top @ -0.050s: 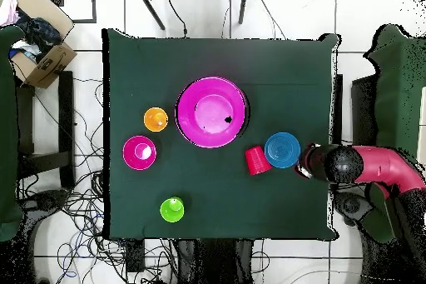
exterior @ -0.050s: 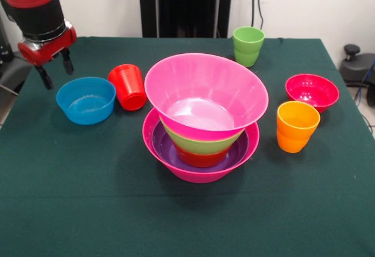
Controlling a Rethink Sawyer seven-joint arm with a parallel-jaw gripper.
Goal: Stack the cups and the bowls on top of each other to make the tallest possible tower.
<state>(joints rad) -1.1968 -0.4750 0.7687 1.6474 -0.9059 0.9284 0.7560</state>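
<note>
The tower stands mid-table: a large hot-pink bowl at the base holds a purple bowl, an orange-red one and a lime green one, with a second hot-pink bowl tilted on top. A small blue bowl sits upright at the left, and the red cup lies tipped beside it. The green cup, orange cup and crimson bowl stand apart on the right. My gripper hangs open and empty above the table's left edge, just behind the blue bowl.
The dark green table ends close to my gripper on the left. A cardboard box and cables lie on the floor around the table.
</note>
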